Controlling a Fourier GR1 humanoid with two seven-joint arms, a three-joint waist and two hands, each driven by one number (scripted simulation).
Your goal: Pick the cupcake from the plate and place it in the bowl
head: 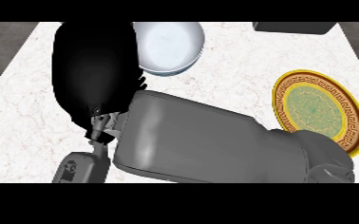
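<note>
My right forearm (203, 142) comes in from the lower right and crosses the counter to the left. Its black right hand (95, 71) is raised close to the view, curled into a rounded mass just left of the white bowl (172, 45) and covering the bowl's left rim. The cupcake is out of sight, hidden inside that hand. The gold-rimmed plate (316, 109) at the right has nothing on it. The part of the bowl that shows holds nothing. Only a grey piece of my left arm (76, 168) shows at the lower left, mostly behind the right hand.
A dark block (294, 27) sits at the back right edge of the marble counter (231, 71). The counter's left edge runs diagonally near the upper left corner.
</note>
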